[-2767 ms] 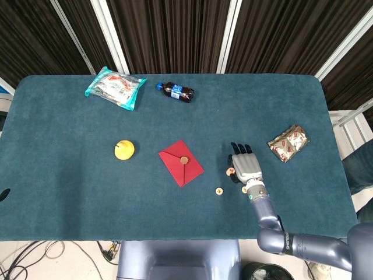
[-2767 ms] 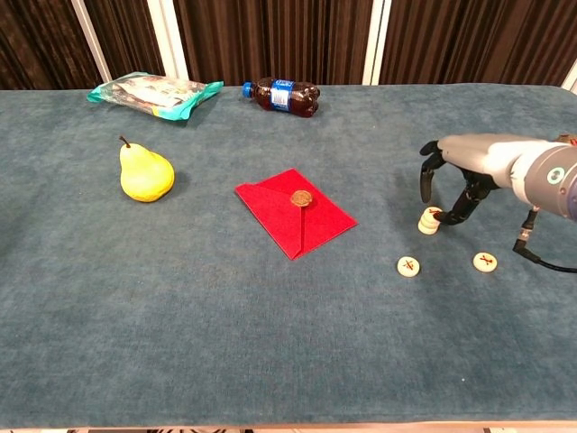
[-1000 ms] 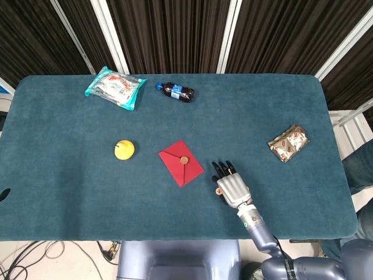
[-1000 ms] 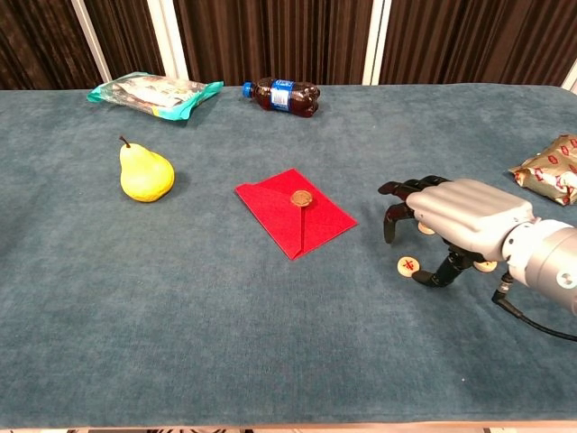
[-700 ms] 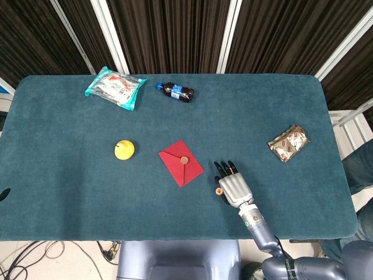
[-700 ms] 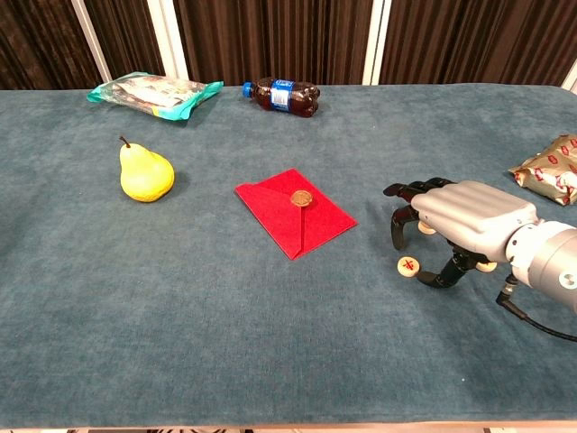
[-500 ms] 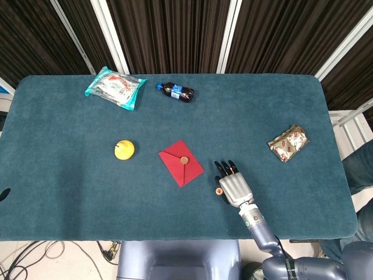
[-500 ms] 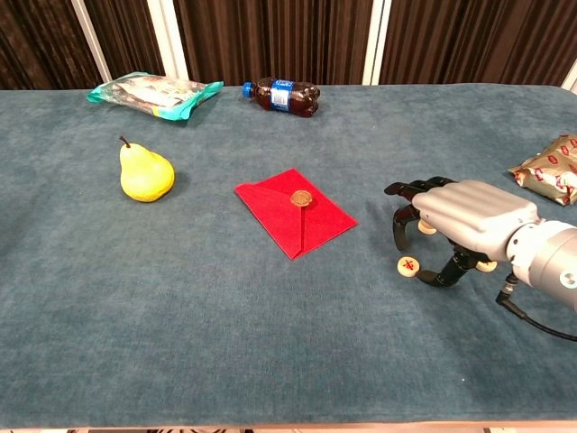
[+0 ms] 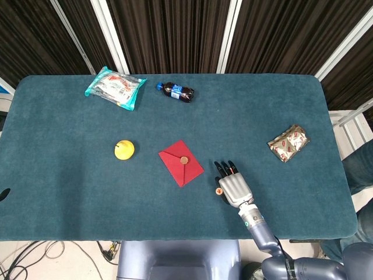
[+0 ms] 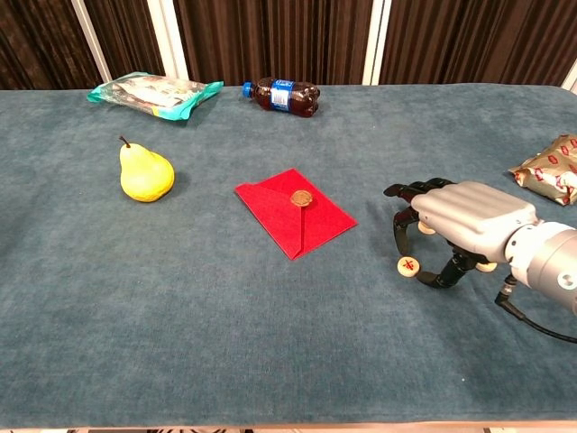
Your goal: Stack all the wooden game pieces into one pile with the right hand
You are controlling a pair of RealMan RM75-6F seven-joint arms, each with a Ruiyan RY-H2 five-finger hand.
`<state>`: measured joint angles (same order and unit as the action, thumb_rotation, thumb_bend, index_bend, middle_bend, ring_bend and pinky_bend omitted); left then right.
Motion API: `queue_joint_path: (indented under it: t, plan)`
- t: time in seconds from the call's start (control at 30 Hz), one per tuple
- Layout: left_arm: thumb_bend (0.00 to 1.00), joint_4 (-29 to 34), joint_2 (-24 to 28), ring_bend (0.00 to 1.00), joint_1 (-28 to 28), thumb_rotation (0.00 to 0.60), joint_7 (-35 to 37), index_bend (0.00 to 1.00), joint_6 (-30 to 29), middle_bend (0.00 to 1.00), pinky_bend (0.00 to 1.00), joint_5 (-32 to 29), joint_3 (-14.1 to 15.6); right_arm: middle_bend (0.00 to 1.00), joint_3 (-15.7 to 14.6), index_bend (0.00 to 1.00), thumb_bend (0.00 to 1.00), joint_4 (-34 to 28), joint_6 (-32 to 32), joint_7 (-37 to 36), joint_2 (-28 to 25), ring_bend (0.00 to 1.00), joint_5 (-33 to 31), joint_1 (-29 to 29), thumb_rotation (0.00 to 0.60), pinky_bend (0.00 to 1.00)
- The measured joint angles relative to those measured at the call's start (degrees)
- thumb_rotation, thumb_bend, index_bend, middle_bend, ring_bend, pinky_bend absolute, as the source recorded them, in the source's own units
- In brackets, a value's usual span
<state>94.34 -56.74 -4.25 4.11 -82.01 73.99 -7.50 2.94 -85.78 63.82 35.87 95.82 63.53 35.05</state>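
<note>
While the right hand (image 10: 469, 221) is arching over the lower right of the chest view, its fingers (image 10: 398, 236) are curving down, apart and gripping nothing, around a wooden piece (image 10: 408, 266) lying flat on the cloth (image 10: 225, 316). Two more pieces (image 10: 487, 264) are peeking out behind the hand. Each disc is looking light, stiff and smooth-rimmed, likely to skid on the nap, so pinching it by opposite edges is seeming best; the left hand is not showing.
</note>
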Motion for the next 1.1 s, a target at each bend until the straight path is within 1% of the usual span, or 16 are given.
queue_joint_path:
  t: [1.1]
  plan:
    - [0.15,-0.06,0.01,0.00,-0.04,0.600,-0.03,0.08,0.13,0.00,0.00,-0.17,-0.06,0.00,1.21,0.49,0.37,-0.77,-1.63,2.12,0.10,0.00,-0.72,0.07,0.600,0.00]
